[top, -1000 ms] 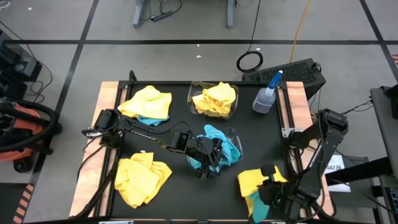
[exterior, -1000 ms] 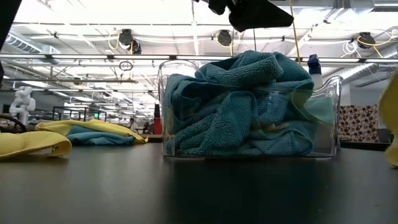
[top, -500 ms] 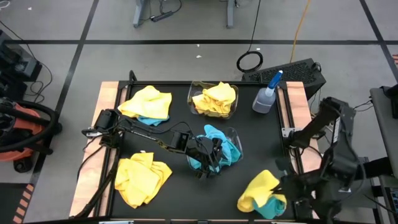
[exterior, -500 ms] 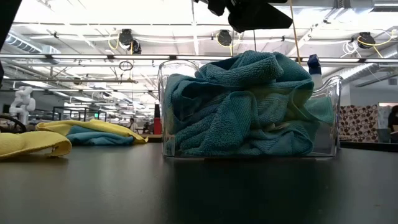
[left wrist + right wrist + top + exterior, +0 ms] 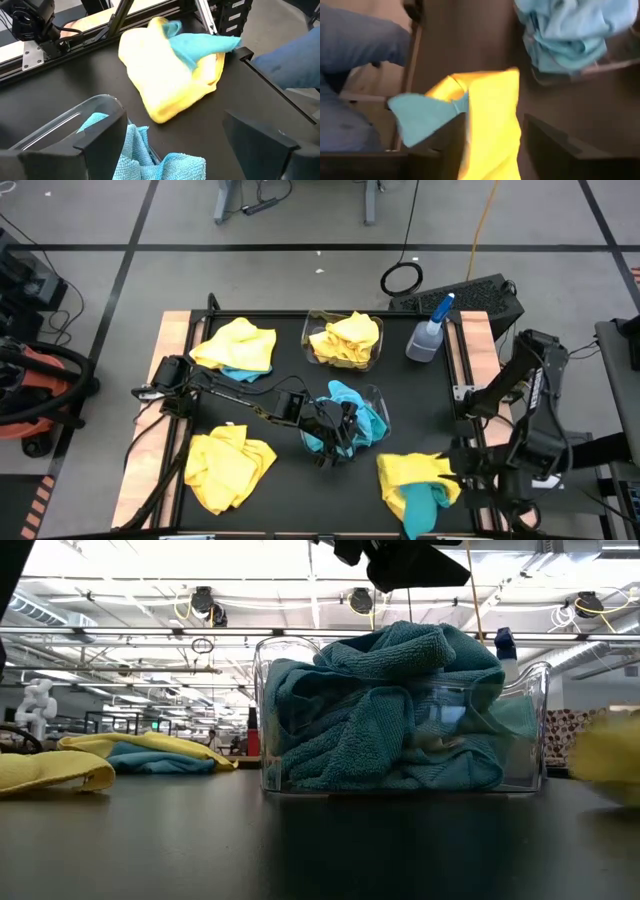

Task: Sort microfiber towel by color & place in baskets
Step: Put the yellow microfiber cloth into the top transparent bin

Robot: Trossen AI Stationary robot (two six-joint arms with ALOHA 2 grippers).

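High view, read from left to right. At the left of the bench (image 5: 290, 430) lie two unsorted piles of microfiber towel: a yellow pile over a turquoise one at upper left (image 5: 236, 346), and a yellow pile at lower left (image 5: 228, 465). Upper centre, one clear basket (image 5: 343, 340) holds yellow towels. At centre, the second basket (image 5: 372, 395) holds turquoise towels, and the left tool (image 5: 335, 432) hangs over its lower-left part with its fingers spread wide and holding nothing. At upper right stands the spray bottle (image 5: 429, 333).

At lower right lies the pile that the coming move turns on: a yellow towel (image 5: 410, 473) with a turquoise towel (image 5: 420, 505) showing at its lower edge. Its long axis runs roughly across the frame, with the turquoise tail pointing down.

The right tool (image 5: 492, 145), seen in the right wrist view, stands part-open with its fingers to either side of the yellow cloth; whether it grips the cloth cannot be told. In the high view this pile lies directly left of the right arm and to the lower right of the turquoise basket. The right arm is judged the nearer of the two.
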